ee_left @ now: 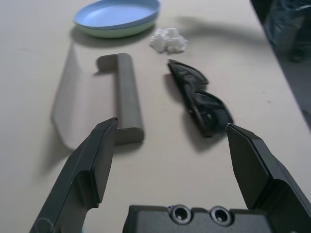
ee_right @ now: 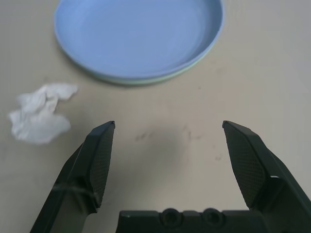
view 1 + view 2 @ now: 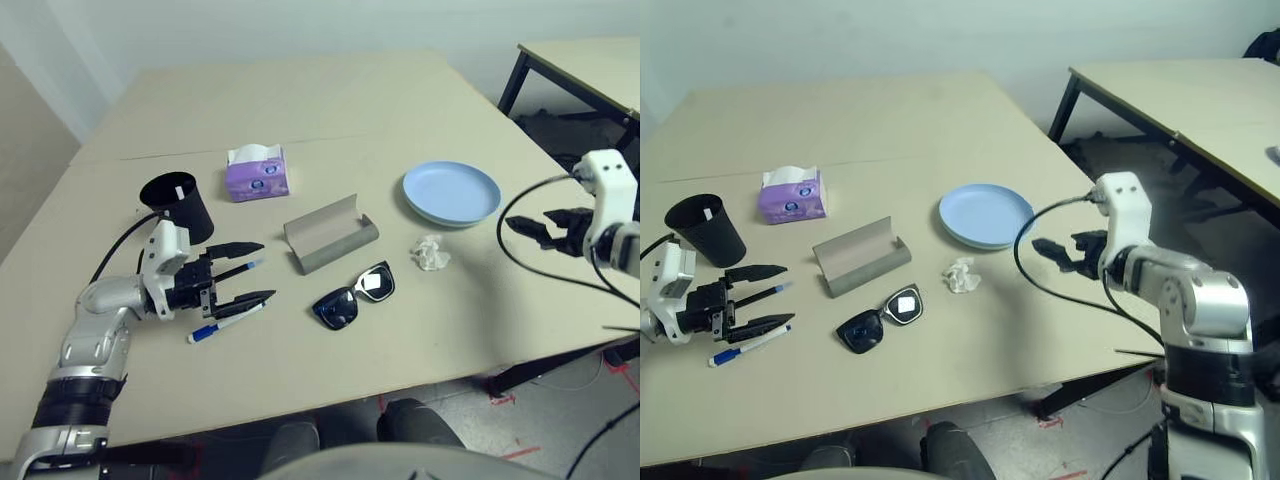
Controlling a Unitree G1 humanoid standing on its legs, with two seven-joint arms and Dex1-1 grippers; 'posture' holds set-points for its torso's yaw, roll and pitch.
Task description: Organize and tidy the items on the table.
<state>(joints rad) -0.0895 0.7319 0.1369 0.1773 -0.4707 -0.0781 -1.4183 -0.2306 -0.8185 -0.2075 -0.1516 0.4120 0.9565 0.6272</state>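
Sunglasses [image 3: 354,295] are lying diagonally beside the glasses case [image 3: 331,236], both grippers' jaws gaping wide, holding nothing.

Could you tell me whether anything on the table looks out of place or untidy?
A crumpled white tissue wad lies loose on the table beside the stacked plates. The grey glasses case sits open and empty, with the black sunglasses lying outside it.

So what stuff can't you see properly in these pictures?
- Black pen: the left gripper covers most of it in the left eye view.
- Green plate: just a rim under the blue plate.
- Inside the black cup: too dark.
- Printing on the purple tissue pack: too small.
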